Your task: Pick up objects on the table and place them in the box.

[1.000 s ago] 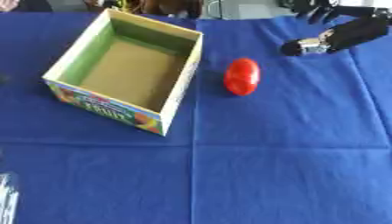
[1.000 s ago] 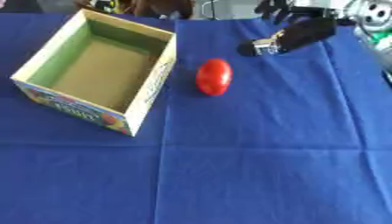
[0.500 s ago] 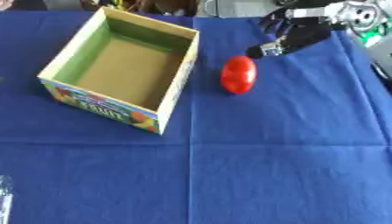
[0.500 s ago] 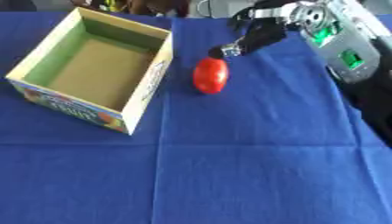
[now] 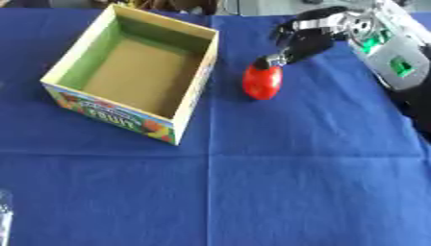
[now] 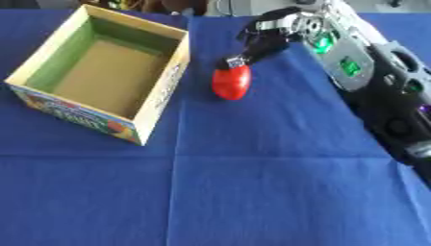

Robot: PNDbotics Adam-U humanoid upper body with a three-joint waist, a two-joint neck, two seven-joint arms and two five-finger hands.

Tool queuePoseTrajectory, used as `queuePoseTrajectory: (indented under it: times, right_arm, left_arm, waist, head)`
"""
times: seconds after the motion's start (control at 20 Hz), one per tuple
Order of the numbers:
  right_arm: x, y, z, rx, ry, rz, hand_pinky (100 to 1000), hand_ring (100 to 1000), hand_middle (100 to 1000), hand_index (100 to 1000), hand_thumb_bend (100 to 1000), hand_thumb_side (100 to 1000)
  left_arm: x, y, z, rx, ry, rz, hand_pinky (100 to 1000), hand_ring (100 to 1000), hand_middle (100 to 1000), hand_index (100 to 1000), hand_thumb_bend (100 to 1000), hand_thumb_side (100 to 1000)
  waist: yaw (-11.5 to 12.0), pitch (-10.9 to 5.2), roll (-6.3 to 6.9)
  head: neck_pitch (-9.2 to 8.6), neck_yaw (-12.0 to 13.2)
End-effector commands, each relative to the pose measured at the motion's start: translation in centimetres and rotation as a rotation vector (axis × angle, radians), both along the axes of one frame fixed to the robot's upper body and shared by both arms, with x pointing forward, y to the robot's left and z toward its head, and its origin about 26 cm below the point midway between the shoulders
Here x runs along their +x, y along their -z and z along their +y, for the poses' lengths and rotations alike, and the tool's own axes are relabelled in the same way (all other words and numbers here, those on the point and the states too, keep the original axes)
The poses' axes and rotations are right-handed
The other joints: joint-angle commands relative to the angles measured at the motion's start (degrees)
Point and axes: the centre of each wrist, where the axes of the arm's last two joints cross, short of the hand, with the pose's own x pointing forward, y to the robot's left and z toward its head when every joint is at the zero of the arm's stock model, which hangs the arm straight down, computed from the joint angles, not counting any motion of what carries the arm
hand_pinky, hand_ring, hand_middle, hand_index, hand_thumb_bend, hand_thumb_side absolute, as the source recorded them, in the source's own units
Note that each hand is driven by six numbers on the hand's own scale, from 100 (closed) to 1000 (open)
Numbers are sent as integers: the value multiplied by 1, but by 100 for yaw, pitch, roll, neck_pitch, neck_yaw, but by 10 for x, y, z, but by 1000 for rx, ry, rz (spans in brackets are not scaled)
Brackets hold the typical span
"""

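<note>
The desk point(image 5: 278, 192) in front of me is covered with a blue cloth, and its near part, on my side of the box, carries only fold lines. At my lower left edge a pale, see-through strip point(image 5: 4, 216) shows; I cannot make out what it is.

The box point(image 5: 134, 72) stands on the cloth to my left of centre. It is an open cardboard carton with green inner walls, a brown floor and printed fruit pictures on the near outer side. It sits turned at an angle, one corner pointing toward me. I see nothing inside it.

Just to the right of the box, apart from its wall, a red egg-shaped thing point(image 5: 262, 82) lies on the cloth.

My right robot hand point(image 5: 296, 44) comes in from the upper right, beyond the red thing and farther from the box. Its dark fingers point(image 6: 252, 48) point down and toward the box, curled somewhat, and their tips are at the top end of the red thing; I cannot tell whether they touch it or whether the fingers are closing. My forearm point(image 6: 353, 62), grey with green lights, runs along the right edge.
</note>
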Motion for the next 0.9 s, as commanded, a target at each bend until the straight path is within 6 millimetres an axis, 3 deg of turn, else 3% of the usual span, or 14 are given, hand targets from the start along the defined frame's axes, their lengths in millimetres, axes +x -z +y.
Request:
queuePoseTrajectory:
  times: [0.05, 0.45, 0.9]
  right_arm:
    - [-2, -8, -1, -12, 7, -11, 871, 870, 882, 1000, 533, 790]
    - [-10, 10, -5, -38, 34, -84, 874, 866, 864, 1000, 551, 794]
    - [-2, 25, -11, -70, 75, -85, 890, 883, 883, 1000, 545, 783]
  left_arm:
    - [-2, -7, 0, 13, 8, -28, 562, 915, 828, 637, 100, 903]
    - [-2, -9, -1, 11, 14, -35, 563, 916, 829, 637, 100, 902]
    - [-2, -9, -2, 9, 19, -38, 563, 917, 830, 636, 100, 904]
  waist:
    - [2, -150, 15]
    - [21, -87, 14]
    - [41, -31, 25]
  head:
    - [21, -1]
    - [-108, 68]
    - [-147, 62]
